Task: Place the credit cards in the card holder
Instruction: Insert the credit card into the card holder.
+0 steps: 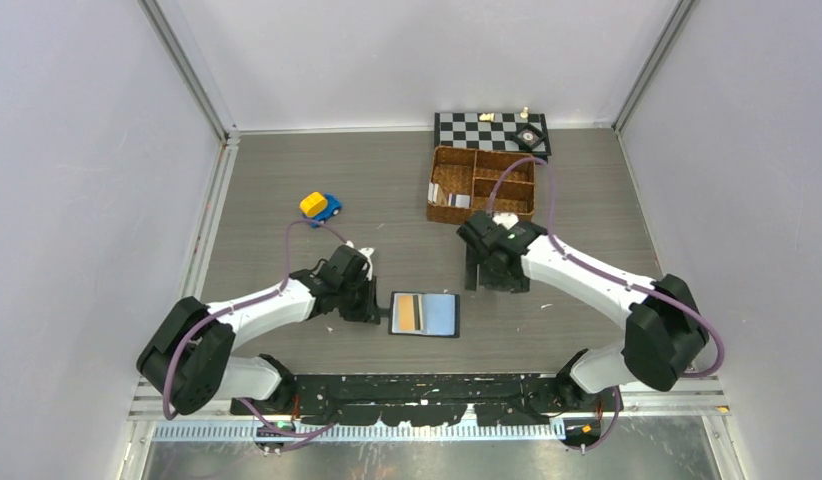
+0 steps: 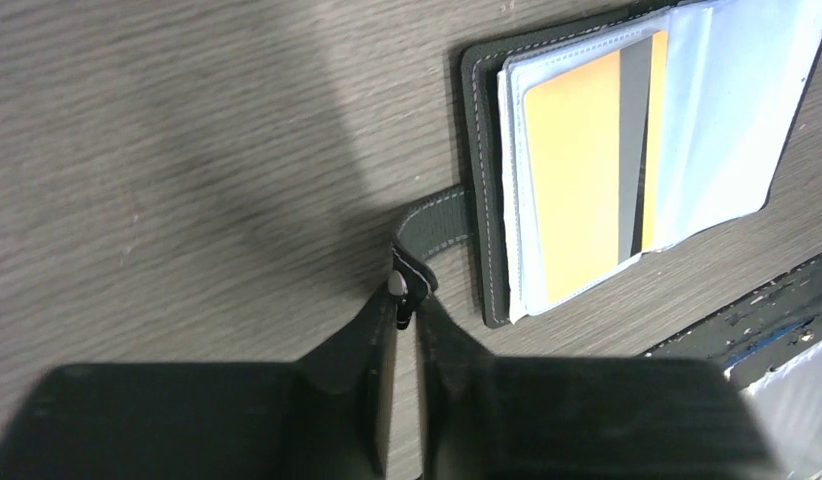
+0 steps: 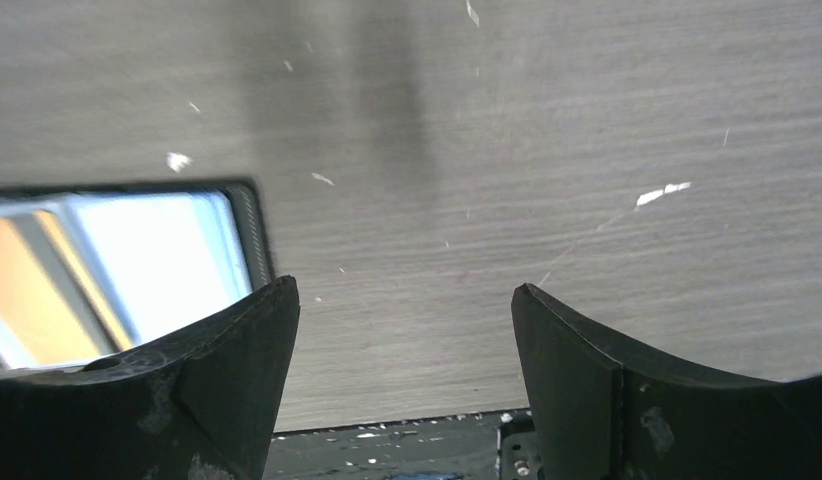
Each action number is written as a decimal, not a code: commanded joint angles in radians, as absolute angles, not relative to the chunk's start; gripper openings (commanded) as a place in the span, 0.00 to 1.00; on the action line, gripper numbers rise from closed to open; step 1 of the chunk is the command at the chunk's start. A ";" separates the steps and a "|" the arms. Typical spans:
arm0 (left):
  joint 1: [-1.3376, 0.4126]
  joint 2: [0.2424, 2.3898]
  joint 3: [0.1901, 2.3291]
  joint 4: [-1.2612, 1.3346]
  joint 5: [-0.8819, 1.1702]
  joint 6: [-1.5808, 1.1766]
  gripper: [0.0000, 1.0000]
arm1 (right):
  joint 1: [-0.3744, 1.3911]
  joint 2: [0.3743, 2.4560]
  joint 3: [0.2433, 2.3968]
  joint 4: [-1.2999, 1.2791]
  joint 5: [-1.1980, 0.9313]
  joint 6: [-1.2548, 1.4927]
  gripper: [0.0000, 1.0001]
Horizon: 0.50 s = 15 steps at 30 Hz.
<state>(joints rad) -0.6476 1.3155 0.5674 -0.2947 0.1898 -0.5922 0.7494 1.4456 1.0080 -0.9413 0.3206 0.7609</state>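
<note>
Pinching the snap tab, with the left fingertips hidden from above

From the overhead view I cannot see the left fingertips; they are buried under the wrist. The card holder [image 1: 424, 314] lies open and flat on the table [image 1: 287, 180], and the left wrist view cuts off its far corner. An orange card [image 2: 572, 180] sits inside one of its clear sleeves, with the edge of a grey card [image 2: 635, 140] showing behind it. Whether more are tucked in, I cannot tell. Well beyond the card holder, the pale slips [image 1: 442, 192] in the wicker basket [image 1: 442, 213] are too small for me to identify.

My left arm [image 1: 267, 308] lies low, reaching to the card holder's left side. The left gripper [image 2: 407, 305] is closed to a thin slit, with the end of the snap tab [image 2: 437, 225] nipped between its tips. My right arm [image 1: 587, 278] bends in from the right, its wrist just behind the card holder's right end. The right gripper [image 3: 402, 292] is spread wide with only bare tabletop between its fingers. The card holder's right edge shows beside its left finger.
</note>
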 commanded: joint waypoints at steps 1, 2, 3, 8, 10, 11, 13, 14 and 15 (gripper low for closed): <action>-0.640 1.258 0.579 -0.378 0.136 -0.568 0.22 | 0.651 1.382 1.089 -0.864 0.242 0.656 0.83; -0.638 1.247 0.589 -0.391 0.131 -0.565 0.25 | 0.627 1.381 1.100 -0.844 0.216 0.649 0.83; -0.637 1.237 0.597 -0.400 0.129 -0.563 0.26 | 0.605 1.382 1.113 -0.824 0.189 0.648 0.82; -0.636 1.210 0.639 -0.434 0.157 -0.546 0.30 | 0.584 1.394 1.118 -0.682 -0.056 0.718 0.76; -0.635 1.197 0.636 -0.409 0.191 -0.547 0.33 | 0.596 1.399 1.061 -0.584 -0.148 0.782 0.72; -0.635 1.195 0.631 -0.388 0.207 -0.554 0.34 | 0.611 1.404 1.033 -0.541 -0.172 0.813 0.71; -0.635 1.193 0.623 -0.351 0.243 -0.570 0.35 | 0.666 1.424 0.993 -0.486 -0.185 0.857 0.70; -0.635 1.194 0.619 -0.335 0.258 -0.576 0.35 | 0.690 1.435 0.987 -0.466 -0.186 0.875 0.69; -0.635 1.196 0.615 -0.319 0.270 -0.583 0.36 | 0.715 1.449 0.980 -0.447 -0.186 0.894 0.68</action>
